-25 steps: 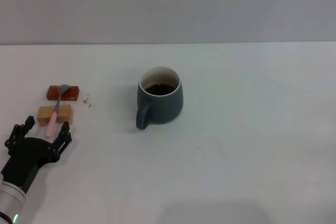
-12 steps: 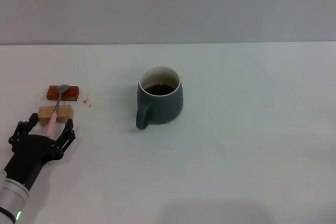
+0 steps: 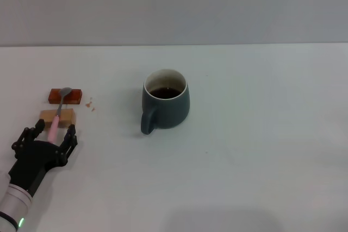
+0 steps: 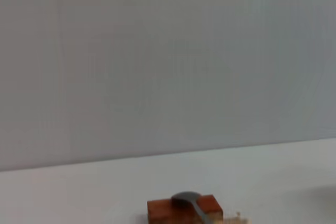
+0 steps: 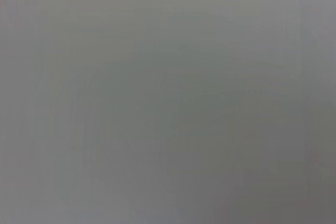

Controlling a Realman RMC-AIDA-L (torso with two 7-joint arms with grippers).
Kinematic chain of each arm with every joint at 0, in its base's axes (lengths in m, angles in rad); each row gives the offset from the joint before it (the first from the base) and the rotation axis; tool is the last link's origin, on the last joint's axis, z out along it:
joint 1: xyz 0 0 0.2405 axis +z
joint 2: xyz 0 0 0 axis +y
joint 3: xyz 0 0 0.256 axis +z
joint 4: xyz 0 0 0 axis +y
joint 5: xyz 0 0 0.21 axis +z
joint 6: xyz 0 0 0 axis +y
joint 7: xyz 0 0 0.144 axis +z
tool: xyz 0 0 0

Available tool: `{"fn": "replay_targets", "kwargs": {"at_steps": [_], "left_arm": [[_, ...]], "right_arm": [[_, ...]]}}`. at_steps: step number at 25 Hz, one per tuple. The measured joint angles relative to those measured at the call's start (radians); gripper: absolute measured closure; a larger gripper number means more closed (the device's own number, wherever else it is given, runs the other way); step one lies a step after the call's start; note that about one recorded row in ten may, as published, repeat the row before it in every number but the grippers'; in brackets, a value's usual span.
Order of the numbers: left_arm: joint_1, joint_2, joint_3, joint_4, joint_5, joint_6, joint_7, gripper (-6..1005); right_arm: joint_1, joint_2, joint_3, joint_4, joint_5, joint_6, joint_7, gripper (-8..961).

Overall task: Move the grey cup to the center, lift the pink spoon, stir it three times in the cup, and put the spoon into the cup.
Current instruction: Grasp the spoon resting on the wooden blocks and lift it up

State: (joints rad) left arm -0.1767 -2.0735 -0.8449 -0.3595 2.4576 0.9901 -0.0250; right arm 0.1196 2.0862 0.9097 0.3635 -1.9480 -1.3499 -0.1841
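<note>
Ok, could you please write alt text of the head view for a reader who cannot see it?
The left claw, fingers spread open, sits at the near end of a pink spoon lying across a tan block and a reddish-brown block at the left of a white table. A grey cup holding dark liquid stands near the middle, handle toward the robot.

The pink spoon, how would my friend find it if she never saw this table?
Start at the big grey cup in the middle of the white table, then look far to the robot's left, just ahead of the open left gripper. Two small blocks sit there, a tan block and a reddish-brown block. The pink spoon lies across both, the only slim thing, with a pale pink handle and grey bowl.
</note>
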Motion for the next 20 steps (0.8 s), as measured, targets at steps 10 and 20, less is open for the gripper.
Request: {"fn": "replay_targets", "kwargs": {"at_steps": [10, 20], "left_arm": [[-0.001, 0.000, -0.004, -0.001, -0.001, -0.011, 0.000, 303], [-0.007, 0.000, -0.005, 0.002, -0.002, -0.012, -0.001, 350]], "right_arm": [[0.000, 0.000, 0.000, 0.000, 0.000, 0.000, 0.000, 955], [0.000, -0.002, -0.002, 0.000, 0.000, 0.000, 0.000, 954]]}}
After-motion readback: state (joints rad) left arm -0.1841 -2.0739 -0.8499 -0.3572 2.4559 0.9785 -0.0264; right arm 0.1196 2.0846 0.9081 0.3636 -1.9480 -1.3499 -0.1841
